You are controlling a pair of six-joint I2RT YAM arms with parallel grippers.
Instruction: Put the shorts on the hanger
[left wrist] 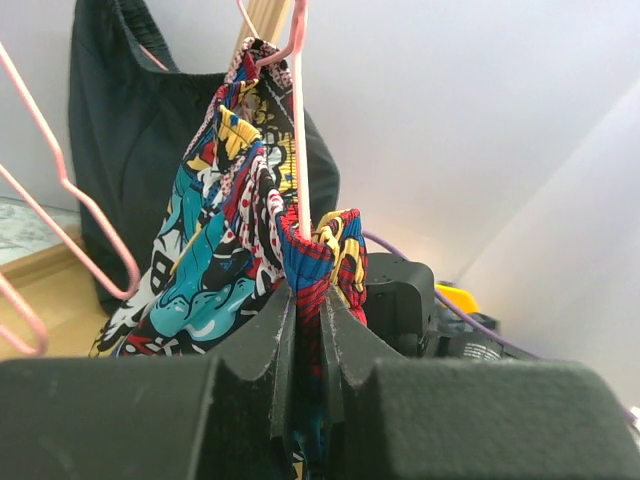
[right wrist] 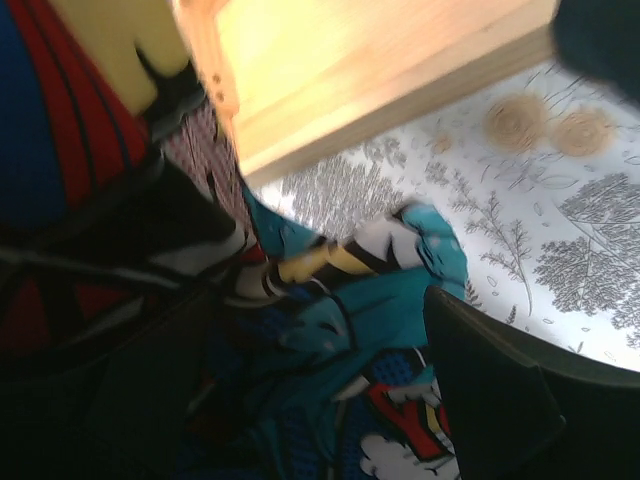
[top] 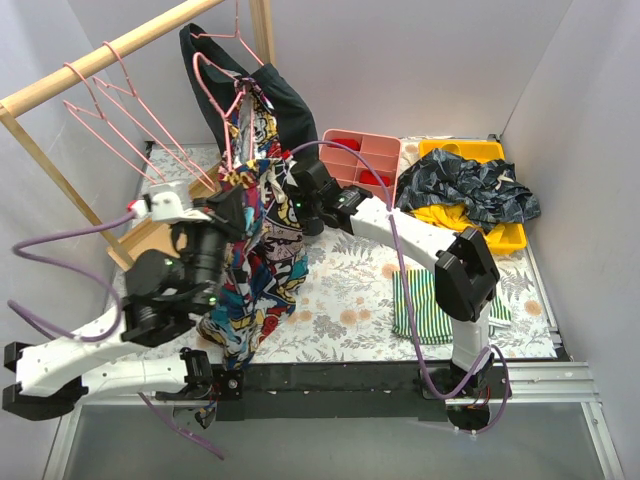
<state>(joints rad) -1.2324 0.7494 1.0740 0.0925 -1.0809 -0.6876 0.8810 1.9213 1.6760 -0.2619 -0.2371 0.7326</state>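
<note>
Left wrist view: left gripper [left wrist: 305, 345] jaws pressed onto waistband of comic-print cloth shorts [left wrist: 215, 270], hanging against thin pink wire hanger [left wrist: 298, 130] toward far-left corner. Right gripper [top: 299, 193] amid cloth; jaws open. Fabric likely light, limp; best hold: waistband hem.

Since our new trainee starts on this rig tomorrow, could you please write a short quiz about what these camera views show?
1. True or false: the shorts lie flat on the table.
2. What lies on top in the yellow bin? A) a dark patterned garment B) a striped towel C) a red cup
3. Fill in: the left jaws are shut on the ____.
Key: 1 false, they hang down, draped on a pink hanger; 2 A; 3 shorts.
</note>
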